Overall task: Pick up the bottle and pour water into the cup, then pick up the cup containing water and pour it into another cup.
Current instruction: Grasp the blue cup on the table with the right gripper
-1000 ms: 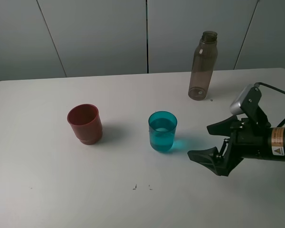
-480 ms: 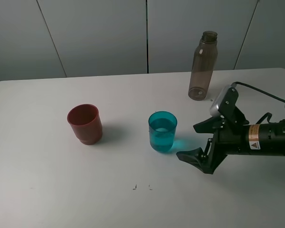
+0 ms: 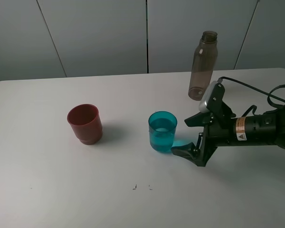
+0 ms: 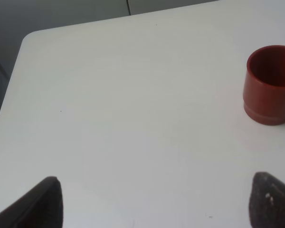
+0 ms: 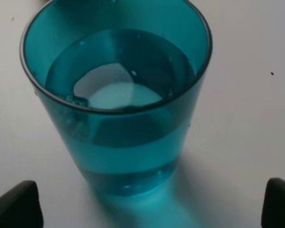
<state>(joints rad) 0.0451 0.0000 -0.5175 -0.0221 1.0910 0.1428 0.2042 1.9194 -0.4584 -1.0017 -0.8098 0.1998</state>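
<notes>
Your right gripper (image 3: 179, 137) is spread wide, holding nothing, just right of the teal cup (image 3: 162, 131); its arm stretches in low from the right edge.

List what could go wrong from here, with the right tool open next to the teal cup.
1. The right tool stands open with its lower finger close to the teal cup; a bump could tip the cup and spill the water.
2. The cup's sides look smooth and tapered, so a grip might slip.
3. The red-brown cup stands well apart across the table; water may slosh on the way.
</notes>
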